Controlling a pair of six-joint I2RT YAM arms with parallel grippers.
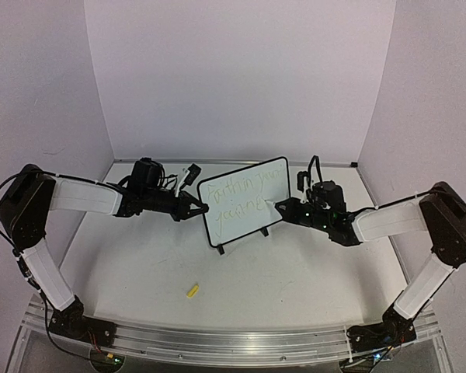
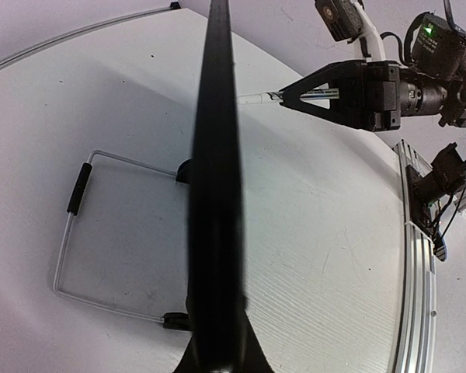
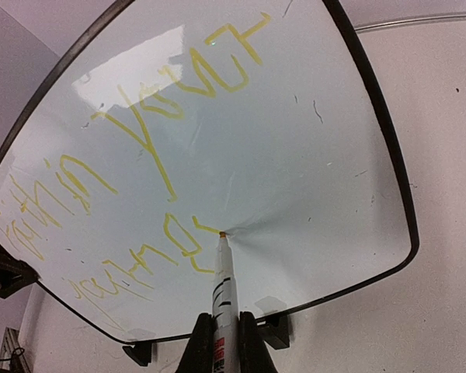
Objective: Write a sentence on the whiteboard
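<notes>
The whiteboard (image 1: 246,223) stands tilted on its black clip feet (image 3: 274,332) at mid-table. The sentence (image 1: 241,193), two lines of yellow cursive, spans most of its width and is large in the right wrist view (image 3: 151,140). My left gripper (image 1: 199,208) is shut on the board's left edge; its wrist view shows the board edge-on as a black bar (image 2: 216,194). My right gripper (image 1: 284,208) is shut on a white marker (image 3: 224,291), whose tip touches the board at the end of the second line. The same gripper and marker (image 2: 256,99) also show in the left wrist view.
A small yellow marker cap (image 1: 192,291) lies on the table in front of the board. A wire stand (image 2: 76,233) lies flat behind the board. An aluminium rail (image 1: 233,342) runs along the near edge. White walls close in the back and sides.
</notes>
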